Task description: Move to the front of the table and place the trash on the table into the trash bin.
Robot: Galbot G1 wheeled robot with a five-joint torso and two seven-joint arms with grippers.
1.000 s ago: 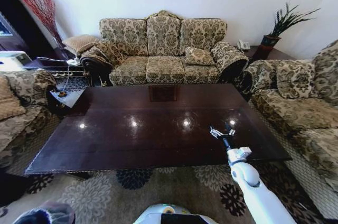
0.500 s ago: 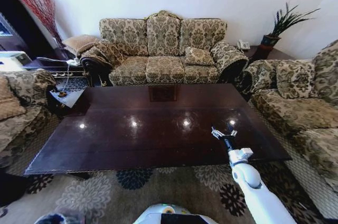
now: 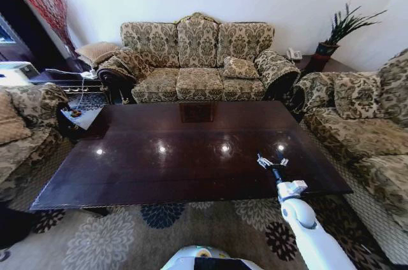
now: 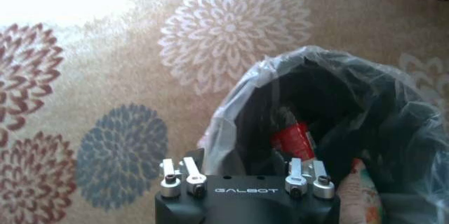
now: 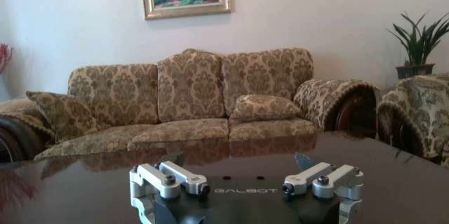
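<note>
The desk point(image 3: 191, 149) stretches its long side left to right before the sofa point(image 3: 197, 60). The right gripper point(image 3: 272, 161) hovers over the desk's near right part, jaws spread, a touch nearer and further right than a moment ago. The left gripper point(image 4: 242, 174) hangs, jaws spread, over the bin point(image 4: 393, 129) on the carpet point(image 4: 105, 77), where a red-labelled bottle point(image 4: 291, 137) lies.

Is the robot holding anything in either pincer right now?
No. The right pincer is open over the table; the left pincer is open above the trash bin.
</note>
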